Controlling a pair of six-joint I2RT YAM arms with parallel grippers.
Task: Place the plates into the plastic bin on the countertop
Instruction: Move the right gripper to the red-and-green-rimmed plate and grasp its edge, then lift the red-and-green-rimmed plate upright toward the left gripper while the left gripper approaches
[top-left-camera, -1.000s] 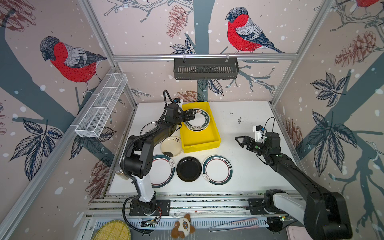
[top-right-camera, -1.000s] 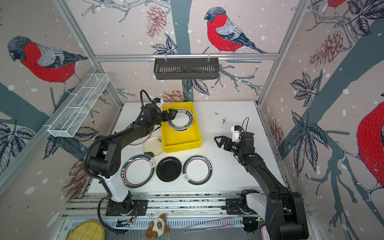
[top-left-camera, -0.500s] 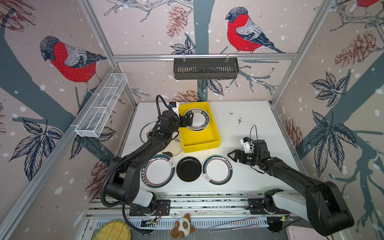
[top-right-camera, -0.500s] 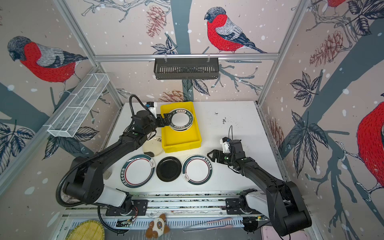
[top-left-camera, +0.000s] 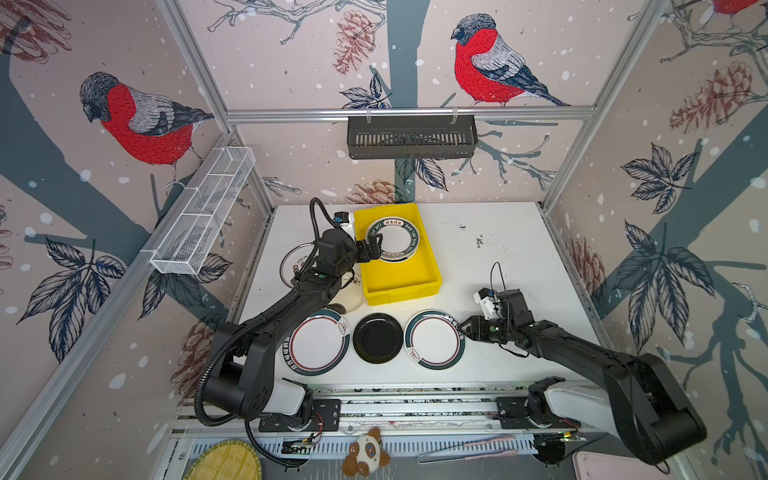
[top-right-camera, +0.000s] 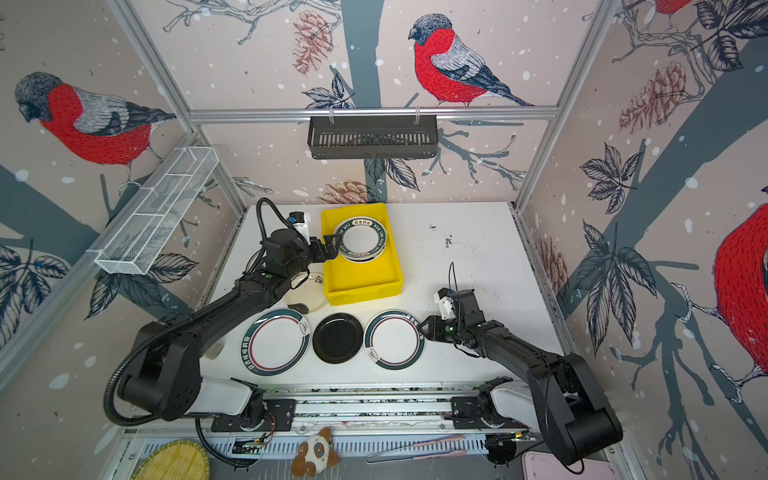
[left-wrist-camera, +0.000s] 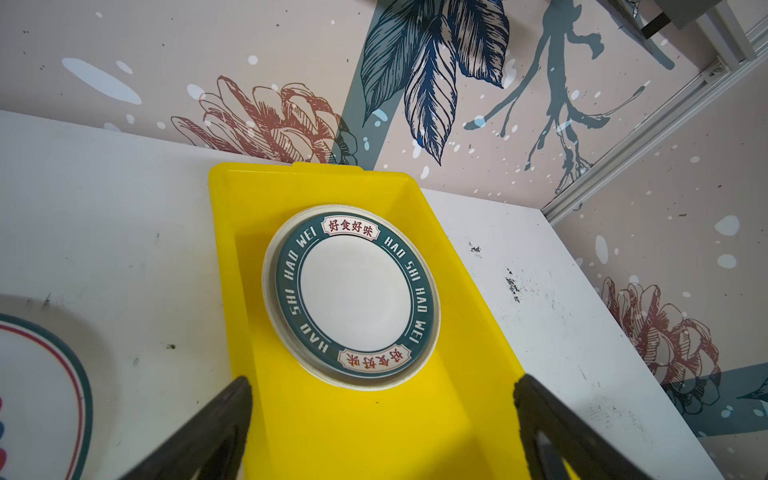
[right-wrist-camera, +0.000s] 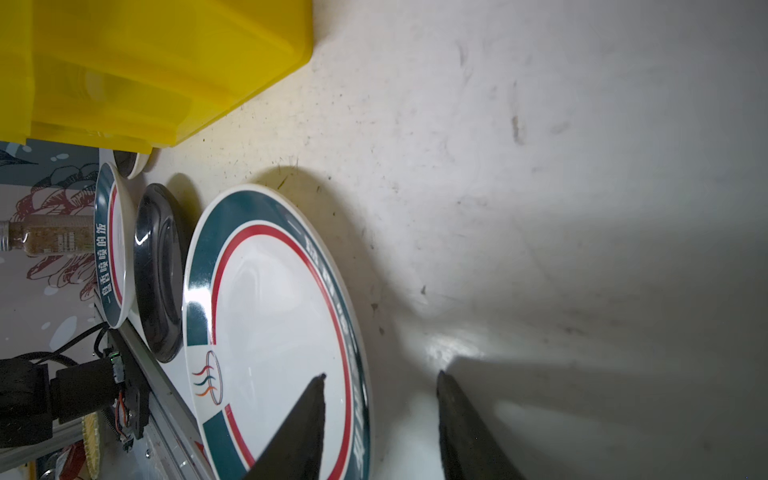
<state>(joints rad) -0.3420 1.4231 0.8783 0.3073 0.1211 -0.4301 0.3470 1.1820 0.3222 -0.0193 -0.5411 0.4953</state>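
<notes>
The yellow plastic bin (top-left-camera: 399, 278) (left-wrist-camera: 374, 424) sits at the back of the countertop (top-left-camera: 498, 257) and holds a teal-rimmed plate (top-left-camera: 392, 239) (left-wrist-camera: 353, 297). My left gripper (top-left-camera: 374, 249) (left-wrist-camera: 382, 382) hangs open over the bin's left side, holding nothing. Along the front lie a teal-and-red-rimmed plate (top-left-camera: 318, 340), a black plate (top-left-camera: 377, 337) and another teal-and-red-rimmed plate (top-left-camera: 434, 338) (right-wrist-camera: 274, 299). My right gripper (top-left-camera: 463, 328) (right-wrist-camera: 381, 374) is low at that plate's right rim. Its jaws straddle the rim, narrowed but still apart. A cream plate (top-left-camera: 349, 295) lies partly under the left arm.
Another plate (top-left-camera: 291, 266) is half hidden behind the left arm. A black slotted basket (top-left-camera: 411, 137) hangs on the back rail and a white wire basket (top-left-camera: 203, 216) on the left wall. A bamboo disc (top-left-camera: 224, 463), a plush toy (top-left-camera: 368, 453) and tongs (top-left-camera: 465, 451) lie below the front edge.
My right arm came forward and down from the middle right to the front-right plate's rim, and its jaws narrowed. My left gripper drew back slightly from the plate in the bin.
</notes>
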